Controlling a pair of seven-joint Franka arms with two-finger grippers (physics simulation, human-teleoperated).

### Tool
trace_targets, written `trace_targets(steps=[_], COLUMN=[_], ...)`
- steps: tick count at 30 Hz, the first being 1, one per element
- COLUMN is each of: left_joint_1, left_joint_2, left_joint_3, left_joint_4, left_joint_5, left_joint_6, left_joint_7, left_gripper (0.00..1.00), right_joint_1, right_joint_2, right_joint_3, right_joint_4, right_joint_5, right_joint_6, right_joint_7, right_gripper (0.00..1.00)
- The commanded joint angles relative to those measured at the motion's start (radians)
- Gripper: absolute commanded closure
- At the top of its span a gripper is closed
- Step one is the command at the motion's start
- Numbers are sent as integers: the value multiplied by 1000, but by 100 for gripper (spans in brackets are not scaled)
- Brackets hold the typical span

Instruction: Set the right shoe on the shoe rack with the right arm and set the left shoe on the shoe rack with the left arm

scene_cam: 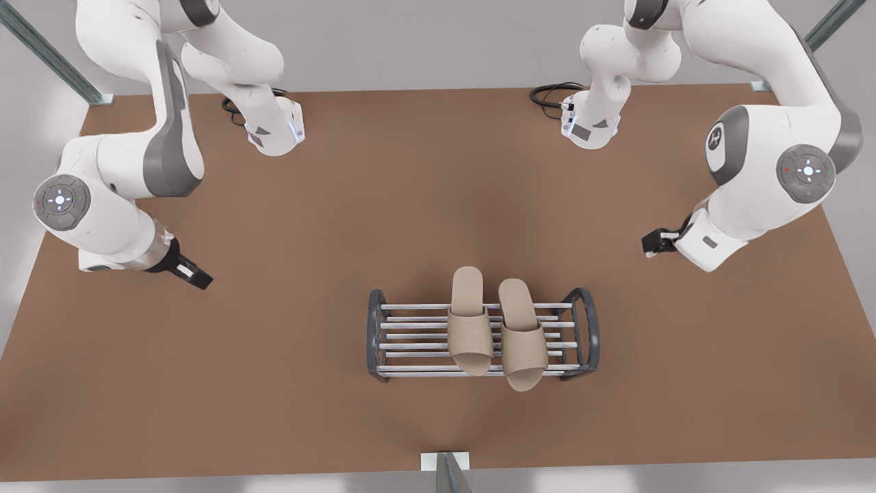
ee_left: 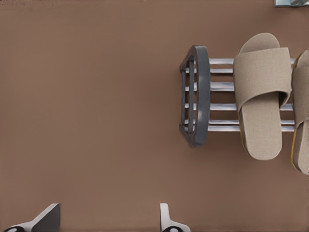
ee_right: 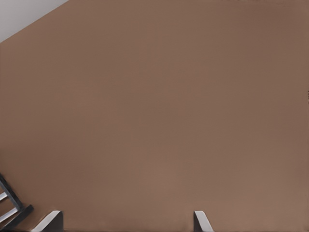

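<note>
I am viewing two beige slippers (scene_cam: 471, 322) lying side by side on the shoe rack (scene_cam: 410, 346), near the tabletop's front edge. They look light and soft; I judge the strap the best hold. The left gripper (scene_cam: 651, 241) and right gripper (scene_cam: 197, 275) are hovering well apart, jaws spread.

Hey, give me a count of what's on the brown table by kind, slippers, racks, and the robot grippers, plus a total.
Beige slippers: 2, one beside the other, both lying across the rack bars.
Shoe rack: 1, dark-grey frame with silver bars.
Grippers: 2, left gripper and right gripper, both with jaws open, holding nothing, away from the rack.
Total: 5
</note>
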Motion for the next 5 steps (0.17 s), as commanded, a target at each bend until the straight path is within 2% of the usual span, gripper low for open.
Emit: trace_targets(steps=[1,5], left_joint_1=[5,5], left_joint_2=[-3,-3], left_joint_3=[-7,-5], left_joint_4=[0,0], left_joint_5=[1,1], left_joint_6=[-1,-2], left_joint_7=[88,88], left_gripper=[0,0], right_joint_1=[-7,-13], right_joint_2=[22,27], right_joint_3=[1,1], right_joint_4=[22,24], right_joint_5=[-15,-12], right_joint_6=[-33,-33], right_joint_7=[-837,-692], right_gripper=[0,0])
